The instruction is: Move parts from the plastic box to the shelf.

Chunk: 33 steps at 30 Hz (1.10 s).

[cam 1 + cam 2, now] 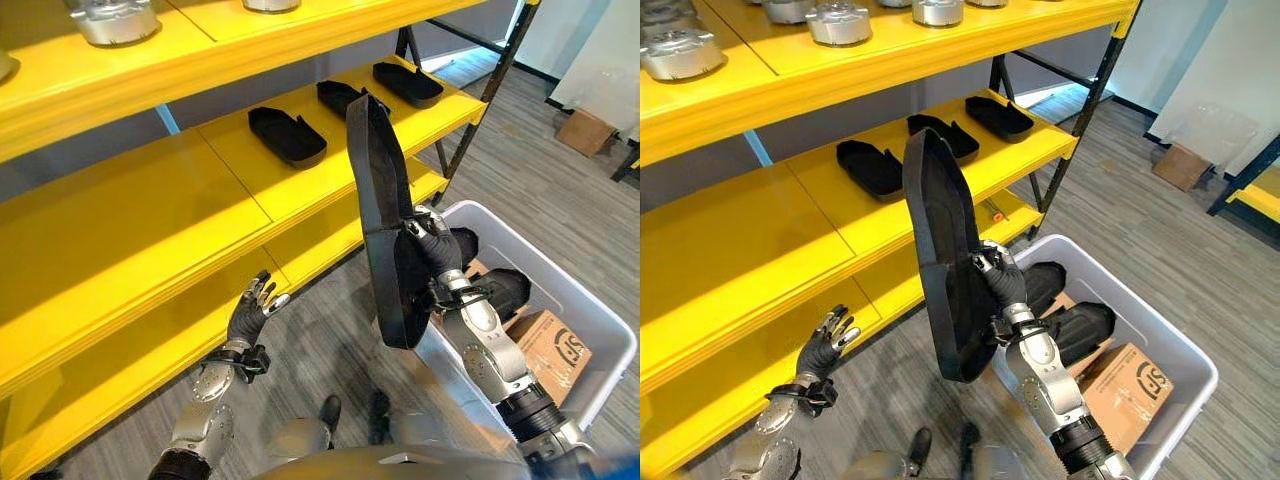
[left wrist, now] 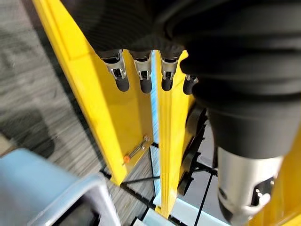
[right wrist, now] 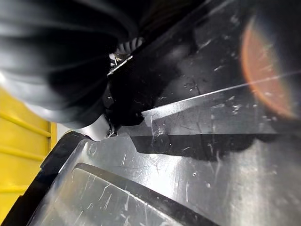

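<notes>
three black parts (image 1: 287,136) already lie on the yellow shelf (image 1: 240,170). the right hand (image 1: 432,243) clutches a fourth part (image 1: 385,210) upright above the plastic box (image 1: 560,300), where more remain. the left hand (image 1: 250,312) hangs open and empty.

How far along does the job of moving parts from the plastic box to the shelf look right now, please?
Done: three black parts lie on the yellow shelf. In hand: the right hand grips a long black part upright above the plastic box; the left hand is open. Left: more black parts and a cardboard box remain inside.
</notes>
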### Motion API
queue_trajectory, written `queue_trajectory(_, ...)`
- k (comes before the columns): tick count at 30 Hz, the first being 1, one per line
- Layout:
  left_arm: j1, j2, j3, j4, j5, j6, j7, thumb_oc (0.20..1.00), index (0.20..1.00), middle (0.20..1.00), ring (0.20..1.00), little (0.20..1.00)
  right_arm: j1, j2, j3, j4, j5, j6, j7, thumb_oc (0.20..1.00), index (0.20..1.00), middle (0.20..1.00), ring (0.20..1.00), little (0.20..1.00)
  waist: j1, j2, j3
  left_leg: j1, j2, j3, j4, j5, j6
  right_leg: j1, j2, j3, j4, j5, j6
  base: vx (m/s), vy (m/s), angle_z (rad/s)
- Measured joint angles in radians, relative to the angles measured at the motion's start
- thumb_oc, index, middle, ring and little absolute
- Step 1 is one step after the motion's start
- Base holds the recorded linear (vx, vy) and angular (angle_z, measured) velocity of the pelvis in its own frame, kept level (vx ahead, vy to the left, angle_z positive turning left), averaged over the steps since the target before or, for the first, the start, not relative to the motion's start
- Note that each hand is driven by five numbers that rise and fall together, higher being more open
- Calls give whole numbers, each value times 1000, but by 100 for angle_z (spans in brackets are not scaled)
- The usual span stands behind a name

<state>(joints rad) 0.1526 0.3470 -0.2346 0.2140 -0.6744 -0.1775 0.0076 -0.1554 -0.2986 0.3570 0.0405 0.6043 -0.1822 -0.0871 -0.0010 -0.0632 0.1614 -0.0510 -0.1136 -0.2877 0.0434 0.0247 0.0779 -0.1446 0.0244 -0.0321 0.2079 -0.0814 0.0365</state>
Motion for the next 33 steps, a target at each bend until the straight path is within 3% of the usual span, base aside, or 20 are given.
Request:
queue_trajectory(2, 1, -1, 0, -19, -1, 0, -2, 1000, 1000, 1000, 1000, 1000, -6, 0, -1, 0, 3, 0, 0, 200, 200, 200, 200, 200, 15, -5, -1, 3, 20, 19, -7, -5, -28, 17, 11, -11, -40, 31, -27, 85, -69, -21)
queue_trajectory(7, 12, -11, 7, -58, -2, -2, -2, 1000, 1000, 1000, 1000, 1000, -5, -4, -4, 0, 4, 0, 3, 200, 200, 200, 200, 200, 18, 1, -5, 74, 45, 19, -43, -15, -48, 115, 30, -25, -130, 46, -49, 119, -83, 1)
queue_trajectory(10, 10, -16, 7, -62, -3, -1, -2, 1000, 1000, 1000, 1000, 1000, -4, -4, -24, 1, 4, 0, 3, 200, 200, 200, 200, 200, 17, 7, -8, 68, 39, 22, -21, -19, -58, 130, 27, -37, -138, 45, -57, 63, -115, 17)
queue_trajectory(11, 8, -18, 7, -61, -3, -1, -2, 1000, 1000, 1000, 1000, 1000, -4, -8, -24, 1, 5, 0, 3, 200, 200, 200, 200, 200, 16, 7, -8, 62, 34, 29, 1, -22, -79, 137, 31, -43, -137, 36, -59, 35, -111, 55)
queue_trajectory(12, -2, -29, 7, -61, -3, -1, -2, 1000, 1000, 1000, 1000, 1000, -3, -28, -25, 1, 5, 0, 4, 200, 200, 200, 200, 200, 18, 0, -3, -5, -7, 60, 141, -35, -106, 146, 6, -65, -139, 23, -76, -13, -69, 69)
queue_trajectory(13, -8, -34, 7, -61, -4, -2, -2, 1000, 1000, 1000, 1000, 1000, -3, -40, -26, 1, 4, 0, 4, 200, 200, 200, 200, 200, 20, 5, 0, -50, -24, 97, 235, -33, -111, 158, -2, -73, -138, 20, -81, -14, -62, 75)
queue_trajectory(15, -13, -33, 8, -59, -4, -3, -2, 1000, 1000, 1000, 1000, 1000, -4, -51, -31, 1, 4, -1, 7, 200, 200, 200, 200, 200, 26, 15, 15, -106, -33, 157, 350, -18, -135, 171, -16, -88, -128, 12, -95, 7, -39, 50)
queue_trajectory(16, -17, -32, 11, -51, -5, -5, -2, 1000, 1000, 1000, 1000, 1000, -3, -57, -31, 6, 5, -1, 7, 200, 200, 200, 200, 200, 31, 2, 32, -128, -33, 217, 394, 0, -171, 180, -46, -100, -131, 15, -143, 61, 12, 45)
queue_trajectory(17, 0, -20, 25, -43, -5, -5, -2, 1000, 1000, 1000, 1000, 1000, 0, -54, -27, 17, 4, 0, 8, 200, 200, 200, 200, 200, 41, -2, 36, -148, 65, 280, 459, -77, -112, 195, -45, -128, -151, 23, -158, 55, 23, 42)
queue_trajectory(19, -2, -21, 32, -43, -5, -4, -2, 1000, 1000, 1000, 1000, 1000, -2, -54, -28, 19, 5, -1, 6, 200, 200, 200, 200, 200, 41, -18, 40, -114, 199, 273, 350, -80, -114, 187, -35, -136, -154, 20, -160, 87, 82, 35)
queue_trajectory(20, -9, -25, 24, -38, -6, -4, -1, 1000, 1000, 1000, 1000, 1000, -5, -52, -32, 35, 5, -1, 6, 200, 200, 200, 200, 200, 36, -28, 48, -83, 278, 217, 227, -63, -151, 180, -39, -135, -150, 22, -123, 102, 137, 23)
queue_trajectory(21, -19, -28, 23, -25, -6, -4, 0, 1000, 1000, 1000, 1000, 1000, -14, -45, -31, 61, 5, -2, 3, 200, 200, 200, 200, 200, 40, -26, 50, -62, 343, 172, 131, -30, -196, 172, -29, -138, -143, 18, -127, 99, 192, 21)
queue_trajectory(22, -34, -33, 24, -15, -11, -3, 2, 1000, 1000, 1000, 1000, 1000, -27, -34, -35, 110, 6, -2, -7, 200, 200, 200, 200, 200, 34, -13, 55, -28, 463, 177, -42, -2, -209, 157, -12, -149, -117, 4, -133, 100, 205, 15)
queue_trajectory(23, -45, -39, 23, -1, -12, -1, 4, 1000, 1000, 1000, 1000, 1000, -25, -37, -34, 127, 6, 2, -18, 200, 200, 200, 200, 200, 29, -5, 59, -30, 510, 236, -44, 4, -215, 158, -15, -166, -106, -3, -130, 133, 208, 32)
queue_trajectory(25, -41, -47, 23, 3, -13, 0, 5, 1000, 1000, 1000, 1000, 1000, -8, -37, -30, 128, 4, 4, -22, 200, 200, 200, 200, 200, 16, 15, 51, -18, 506, 282, -45, 23, -208, 174, -35, -180, -112, 3, -99, 118, 190, 21)
queue_trajectory(27, -30, -61, 21, 1, -13, 0, 0, 1000, 1000, 1000, 1000, 1000, 17, -55, -33, 124, 1, 4, -24, 200, 200, 200, 200, 200, 1, 79, 20, 10, 460, 285, -75, 38, -206, 230, -27, -213, -192, 37, -45, 120, 215, 33)
queue_trajectory(28, -27, -72, 22, -4, -13, -1, 1, 1000, 1000, 1000, 1000, 1000, 17, -74, -32, 119, 1, 4, -25, 200, 200, 200, 200, 200, -6, 111, 11, 18, 447, 285, -75, 57, -177, 235, -13, -213, -201, 40, -32, 154, 248, 36)
queue_trajectory(29, -18, -70, 25, -3, -13, -4, 1, 1000, 1000, 1000, 1000, 1000, 19, -64, -39, 133, -1, 2, -22, 200, 200, 200, 200, 200, 9, 119, 9, 36, 445, 270, -93, 84, -241, 239, -24, -212, -197, 36, -10, 130, 221, 16)
queue_trajectory(32, -14, -19, 32, -3, -13, -2, 2, 1000, 1000, 1000, 1000, 1000, 47, -13, -15, 139, -15, 12, -19, 200, 200, 200, 200, 200, 52, 39, 8, 34, 321, 277, -84, 75, -215, 251, -137, -225, -194, 30, 48, 158, 269, 28)
queue_trajectory(33, -14, -13, 34, -2, -13, -2, 2, 1000, 1000, 1000, 1000, 1000, 46, -8, -8, 139, -21, 17, -17, 200, 200, 200, 200, 200, 54, 31, 12, 33, 305, 274, -77, 71, -210, 259, -153, -230, -194, 29, 58, 109, 209, 30)
